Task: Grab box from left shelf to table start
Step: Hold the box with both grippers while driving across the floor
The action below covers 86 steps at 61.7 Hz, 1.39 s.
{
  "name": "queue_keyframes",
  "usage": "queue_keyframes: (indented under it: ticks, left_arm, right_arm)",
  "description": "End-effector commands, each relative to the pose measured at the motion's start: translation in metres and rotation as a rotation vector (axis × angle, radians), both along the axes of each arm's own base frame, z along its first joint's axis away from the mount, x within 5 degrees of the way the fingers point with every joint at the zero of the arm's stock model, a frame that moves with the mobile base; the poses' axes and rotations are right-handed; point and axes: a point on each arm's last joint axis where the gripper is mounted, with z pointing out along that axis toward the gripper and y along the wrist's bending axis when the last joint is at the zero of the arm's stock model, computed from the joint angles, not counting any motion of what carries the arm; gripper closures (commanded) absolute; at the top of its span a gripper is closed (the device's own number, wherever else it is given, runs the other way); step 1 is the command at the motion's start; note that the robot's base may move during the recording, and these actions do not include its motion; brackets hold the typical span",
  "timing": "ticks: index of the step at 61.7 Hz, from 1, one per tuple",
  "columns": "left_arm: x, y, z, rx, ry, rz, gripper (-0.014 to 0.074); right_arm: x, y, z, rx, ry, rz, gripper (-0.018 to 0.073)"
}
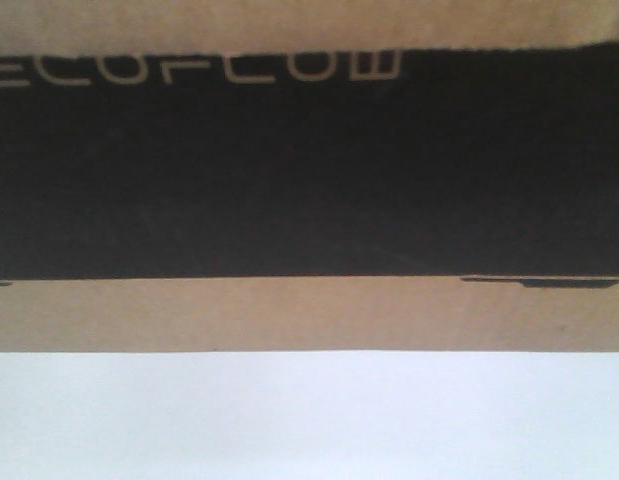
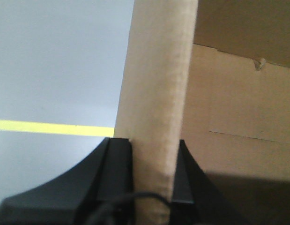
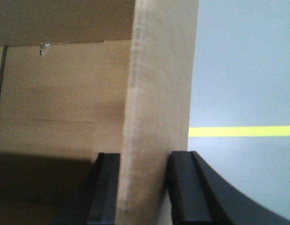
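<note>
Left wrist view to start: your left gripper (image 2: 153,146) is clamped on an upright cardboard wall of the box (image 2: 156,70). One black finger (image 2: 117,168) sits on the outside and the other on the inside, both tight against the cardboard with no gap. Left of that wall you get grey floor (image 2: 55,56) with a yellow line (image 2: 51,126) across it. Right of it is more brown cardboard, which looks like the inside of the box.

Front view is basically all box. The black panel (image 1: 309,180) fills the frame and the pale lettering (image 1: 189,68) along its top reads upside down. A brown strip runs under the panel, then the pale floor shows right below the box's bottom edge. I can't tell from here how high the box is above the floor.

Right wrist view is the mirror image. Your right gripper (image 3: 144,157) pinches the opposite wall the same way, with box cardboard on the left and floor plus yellow line on the right.

So the box spans side to side between your two arms, one end wall in each grip, neither arm nearer than the other. The floor lies below its lower edge. My guess is the set-down comes next, and both arms need to drop evenly or the box will tilt or twist in the fingers.
</note>
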Motion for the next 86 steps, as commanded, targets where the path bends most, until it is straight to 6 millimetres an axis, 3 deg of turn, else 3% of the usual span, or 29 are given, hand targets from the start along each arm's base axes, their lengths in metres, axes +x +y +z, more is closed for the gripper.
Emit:
queue_keyframes:
  ticks: [1, 86]
  left_arm:
    - [-0.0040, 0.0021, 0.0300, -0.117, -0.239, 0.026, 0.0682]
    - [-0.0053, -0.0003, 0.0243, -0.131, -0.167, 0.009, 0.0682]
  right_arm:
    - [0.0042, -0.0107, 0.0126, -0.079, -0.109, -0.096, 0.0533]
    - [0.0042, -0.0107, 0.0126, -0.079, -0.109, -0.096, 0.0533]
